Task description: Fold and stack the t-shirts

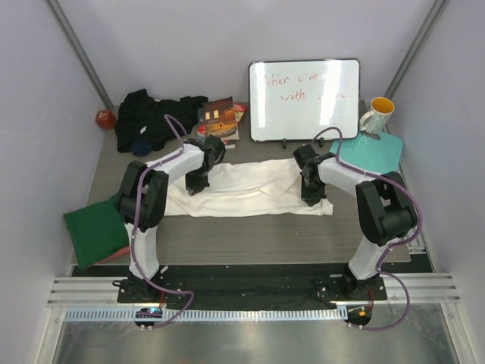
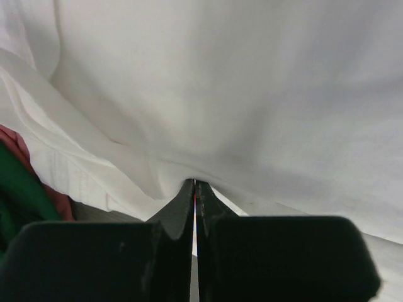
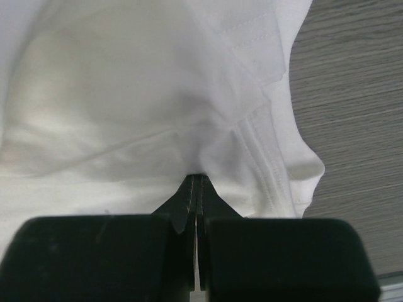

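Observation:
A white t-shirt (image 1: 246, 189) lies spread across the middle of the table. My left gripper (image 1: 196, 186) is shut on its left part; the left wrist view shows the jaws (image 2: 194, 184) pinching white cloth (image 2: 239, 94). My right gripper (image 1: 310, 196) is shut on its right part; the right wrist view shows the jaws (image 3: 198, 178) pinching cloth (image 3: 138, 94) near a stitched hem (image 3: 267, 167). A dark green t-shirt (image 1: 95, 227) lies at the left edge, with a bit of salmon pink cloth (image 2: 25, 157) beside it. A black t-shirt (image 1: 151, 117) is heaped at the back left.
Glossy books (image 1: 220, 120) lie at the back centre beside a whiteboard (image 1: 305, 98). A teal mat (image 1: 371, 150) with a white and yellow mug (image 1: 377, 115) sits at the back right. A small red object (image 1: 105, 118) is at the back left corner.

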`<action>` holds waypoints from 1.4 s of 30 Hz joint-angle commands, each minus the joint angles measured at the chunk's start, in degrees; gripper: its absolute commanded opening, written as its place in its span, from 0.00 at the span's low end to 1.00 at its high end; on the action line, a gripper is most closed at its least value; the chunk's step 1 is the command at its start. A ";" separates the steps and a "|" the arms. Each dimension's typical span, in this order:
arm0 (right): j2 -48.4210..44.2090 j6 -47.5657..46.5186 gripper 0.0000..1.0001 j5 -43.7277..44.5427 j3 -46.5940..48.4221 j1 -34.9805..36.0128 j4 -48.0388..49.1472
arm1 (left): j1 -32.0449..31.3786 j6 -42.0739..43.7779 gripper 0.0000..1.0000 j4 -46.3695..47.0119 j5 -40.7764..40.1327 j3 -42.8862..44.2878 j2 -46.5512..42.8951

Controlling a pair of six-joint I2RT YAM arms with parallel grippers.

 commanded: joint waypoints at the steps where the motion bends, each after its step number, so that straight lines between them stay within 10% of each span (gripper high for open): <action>1: 0.80 -0.62 0.01 -0.31 -0.54 0.30 1.77 | 1.76 -0.45 0.00 -0.48 -1.64 3.23 2.56; 22: -0.42 -1.07 0.01 -0.14 -1.77 0.39 1.59 | 4.57 2.10 0.00 -2.49 -2.96 14.31 6.88; 33: -6.14 -0.62 0.01 0.65 -0.10 0.30 1.59 | 4.40 5.26 0.14 -6.72 0.90 8.87 -8.23; 42: -4.57 -0.98 0.01 -0.22 3.94 0.47 1.33 | 2.29 7.63 0.00 -6.20 5.74 -0.98 -13.60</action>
